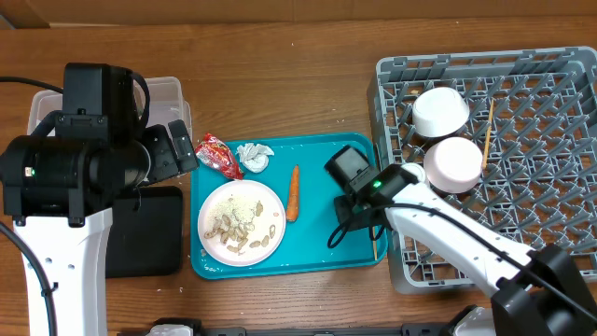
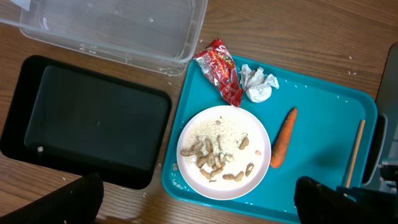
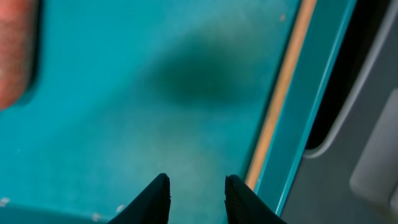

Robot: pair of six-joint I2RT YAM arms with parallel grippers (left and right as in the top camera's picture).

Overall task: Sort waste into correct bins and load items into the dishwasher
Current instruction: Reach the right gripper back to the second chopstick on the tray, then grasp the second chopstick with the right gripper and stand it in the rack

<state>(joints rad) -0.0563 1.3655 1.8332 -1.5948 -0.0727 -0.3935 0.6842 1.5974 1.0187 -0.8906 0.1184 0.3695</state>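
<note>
A white plate of beige food scraps lies on the teal tray, with a red wrapper, a white tissue and an orange carrot beside it. One chopstick lies along the tray's right rim. My right gripper hangs low over the tray floor just left of that chopstick, open a little, with nothing between its fingers. My left gripper is wide open high above the table. Two white bowls and another chopstick sit in the grey dish rack.
The clear tub and the black tray lie left of the teal tray, under my left arm. The dish rack's low wall stands right against the tray's right rim.
</note>
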